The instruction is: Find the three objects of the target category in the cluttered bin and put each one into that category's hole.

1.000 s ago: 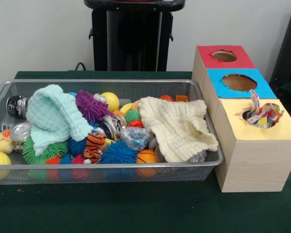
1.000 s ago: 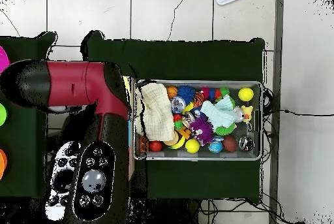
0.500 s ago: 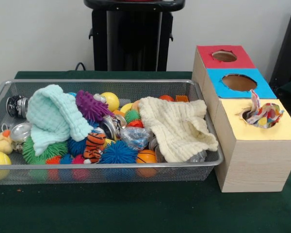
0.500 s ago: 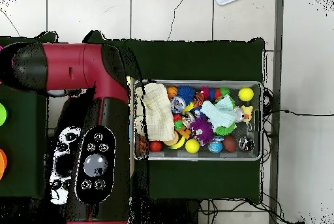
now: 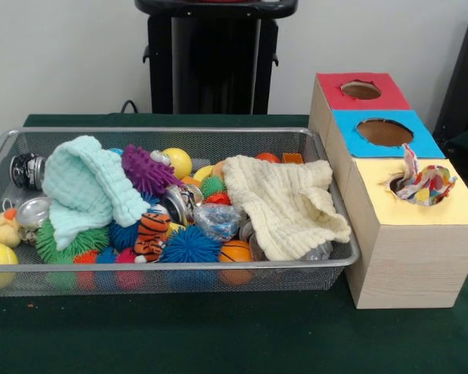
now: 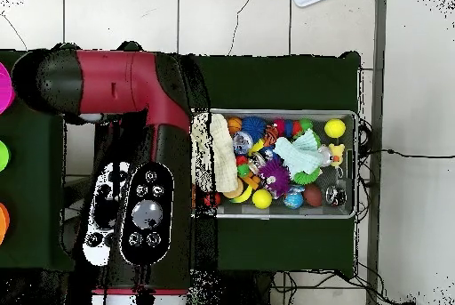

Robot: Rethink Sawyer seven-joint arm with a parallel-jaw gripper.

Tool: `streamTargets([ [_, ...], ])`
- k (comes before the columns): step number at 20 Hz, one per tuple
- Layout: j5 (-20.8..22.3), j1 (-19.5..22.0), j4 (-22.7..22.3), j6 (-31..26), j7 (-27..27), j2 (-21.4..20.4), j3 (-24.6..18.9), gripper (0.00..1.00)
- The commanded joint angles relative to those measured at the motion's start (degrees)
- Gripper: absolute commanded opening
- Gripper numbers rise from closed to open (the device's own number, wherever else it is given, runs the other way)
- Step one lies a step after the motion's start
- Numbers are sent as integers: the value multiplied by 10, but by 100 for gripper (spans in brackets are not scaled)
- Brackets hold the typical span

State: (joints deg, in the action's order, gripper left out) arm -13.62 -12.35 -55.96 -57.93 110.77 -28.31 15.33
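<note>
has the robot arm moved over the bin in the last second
Yes. In the overhead view the arm has swung toward the bin, now covering its near end and part of the cream cloth.

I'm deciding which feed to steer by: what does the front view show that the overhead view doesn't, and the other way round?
Only the front view shows the three boxes and the printed fabric hanging out of the yellow-faced hole, with the blue-faced hole and red-faced hole empty. Only the overhead view shows the red and black arm, which covers the boxes and the bin's end nearest them; no gripper is visible. Both show the wire mesh bin, mint-green cloth, cream cloth and toys.
</note>
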Motion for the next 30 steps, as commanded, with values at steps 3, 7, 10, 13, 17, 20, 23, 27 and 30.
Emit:
streamTargets([
  [3,31,29,8,-77,36,30,-27,0],
  [7,35,31,7,-70,33,33,-27,0],
  [10,36,31,6,-69,35,33,-26,0],
  [13,39,32,0,-61,29,32,-26,0],
  [17,44,34,-14,-40,26,34,-26,0],
  [20,50,37,-24,-23,16,34,-31,0],
  [23,61,39,-35,-6,3,34,-35,0],
  [27,75,45,-45,23,-5,39,-41,0],
  [30,81,50,-56,45,-5,40,-48,0],
])
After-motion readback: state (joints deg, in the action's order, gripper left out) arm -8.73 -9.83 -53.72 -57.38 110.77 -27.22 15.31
